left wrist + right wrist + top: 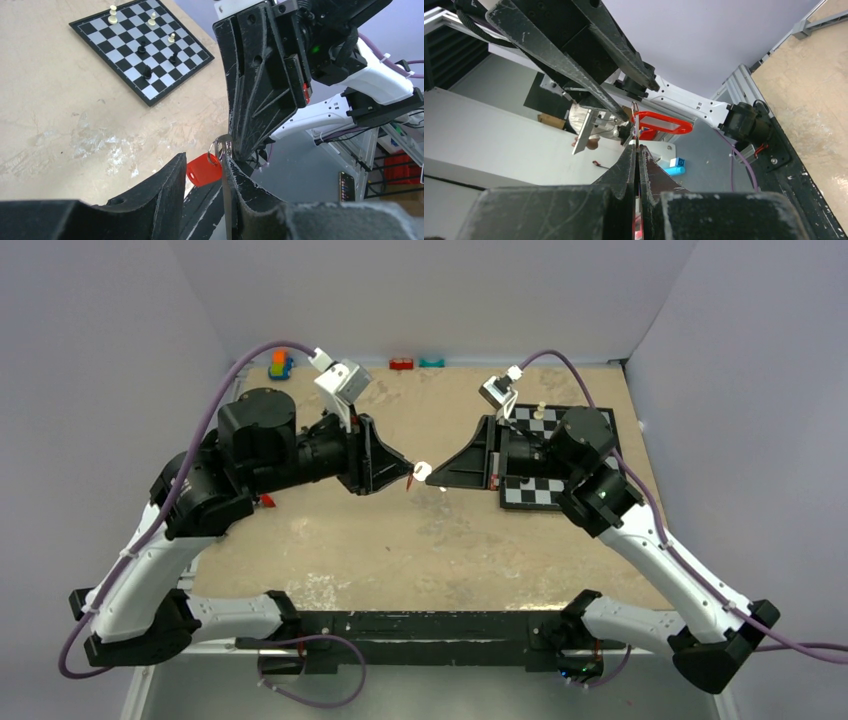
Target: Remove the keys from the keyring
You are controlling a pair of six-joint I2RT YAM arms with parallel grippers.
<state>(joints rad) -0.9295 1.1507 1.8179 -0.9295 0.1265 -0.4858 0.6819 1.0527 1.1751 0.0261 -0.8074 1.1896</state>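
Both grippers meet tip to tip above the middle of the table. My right gripper (432,475) (636,146) is shut on a thin silvery key, whose head sticks out past its fingertips with the keyring through it. A red plastic key (204,170) (411,482) tag hangs from the ring; in the right wrist view it shows as a red outline (659,123). My left gripper (404,477) (204,159) is open, one finger on each side of the red tag. A silvery blade (224,200) lies along the inner face of its right finger (240,190).
A chessboard (528,492) (100,42) with several chess pieces lies under and behind the right arm. Small toy bricks (280,365) (402,363) sit along the back wall. A small red item (266,501) lies by the left arm.
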